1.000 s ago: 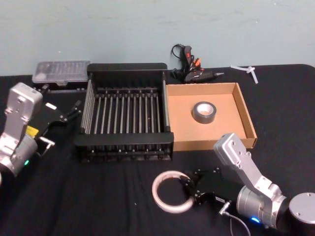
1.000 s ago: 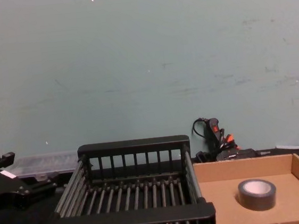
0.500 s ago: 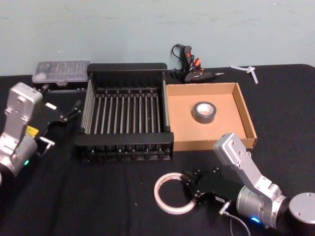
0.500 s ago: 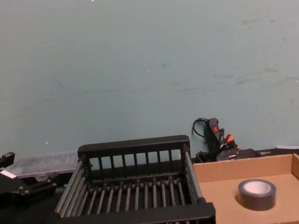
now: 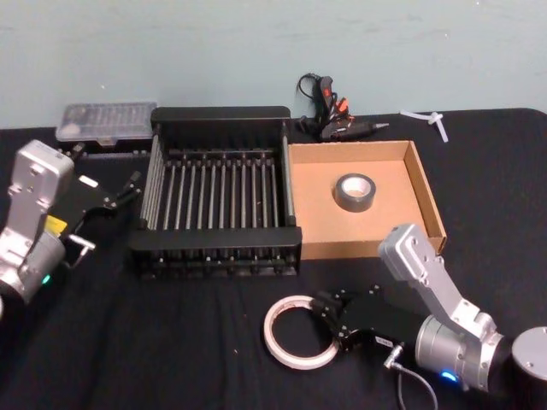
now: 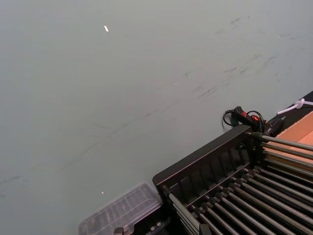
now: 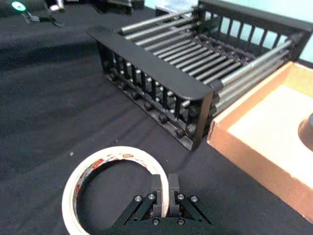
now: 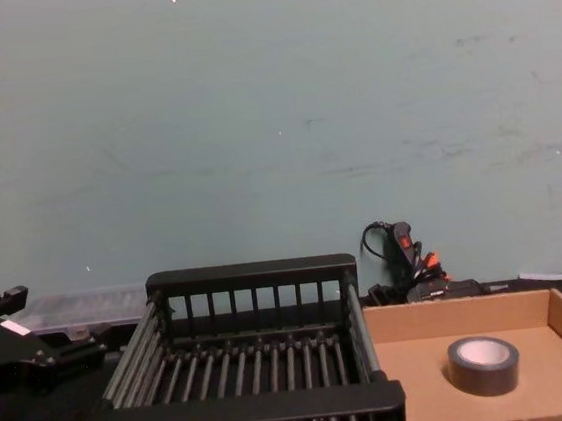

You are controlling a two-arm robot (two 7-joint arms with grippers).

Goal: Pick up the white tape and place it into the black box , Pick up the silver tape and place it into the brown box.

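One roll, the white tape [image 5: 297, 330], is pinched at its rim by the right gripper [image 5: 327, 322]. It has been shifted slightly since a second ago.

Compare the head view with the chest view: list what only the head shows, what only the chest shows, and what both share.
Head only: the white tape flat on the black table in front of the boxes, and the right gripper shut on its rim.

Chest only: the side-on look, with the silver tape standing lower than the brown box's far wall.

Both: black box with nothing in it, brown box holding the silver tape, the glue gun and the clear case behind them, the left gripper parked beside the black box, the teal wall.
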